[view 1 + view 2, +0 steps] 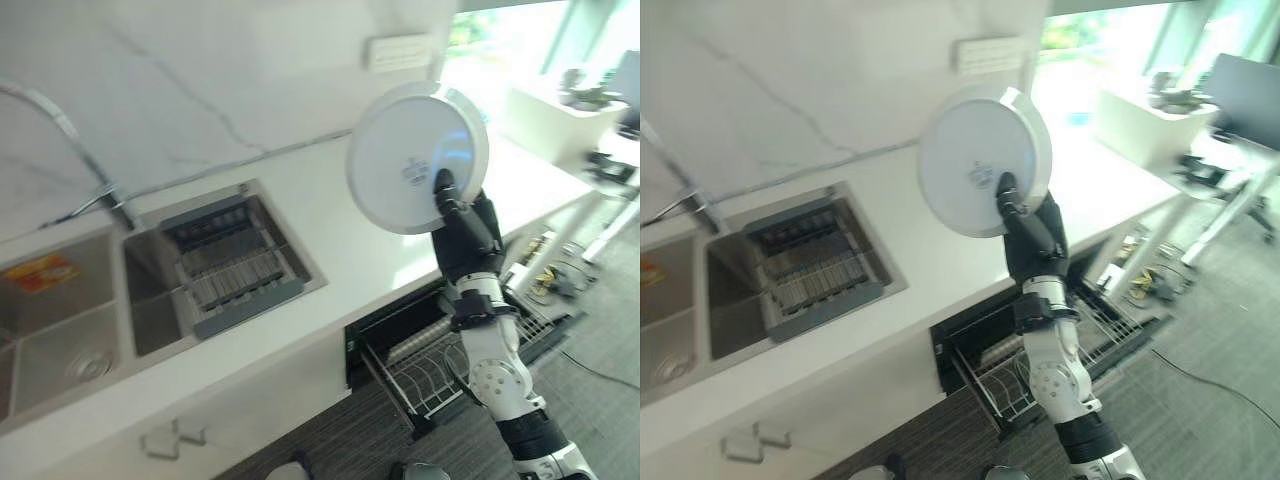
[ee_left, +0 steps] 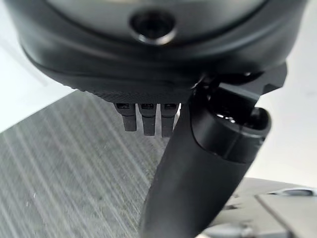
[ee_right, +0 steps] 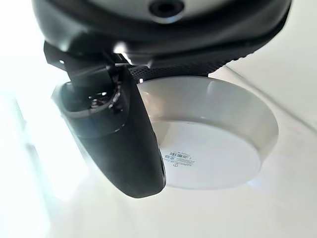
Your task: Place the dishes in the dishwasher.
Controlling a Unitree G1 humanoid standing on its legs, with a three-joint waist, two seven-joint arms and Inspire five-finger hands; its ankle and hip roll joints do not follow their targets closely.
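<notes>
My right hand (image 1: pixel 468 235) is raised above the white counter (image 1: pixel 370 260) and is shut on a white plate (image 1: pixel 410 160). The plate stands on edge with its underside facing me. The right wrist view shows the thumb (image 3: pixel 119 144) pressed on the plate's (image 3: pixel 213 144) base. Below the counter's front edge the dishwasher drawer (image 1: pixel 430 365) is pulled out, and its wire rack is visible beside my right forearm. My left hand (image 2: pixel 198 163) hangs over grey floor with straight fingers, holding nothing.
A steel double sink (image 1: pixel 60 330) lies at the left, with a grey drainer basket (image 1: pixel 235 265) in its right basin and a tap (image 1: pixel 70 130) behind. A marble wall with a socket (image 1: pixel 398 50) backs the counter. A desk and cables stand at the far right.
</notes>
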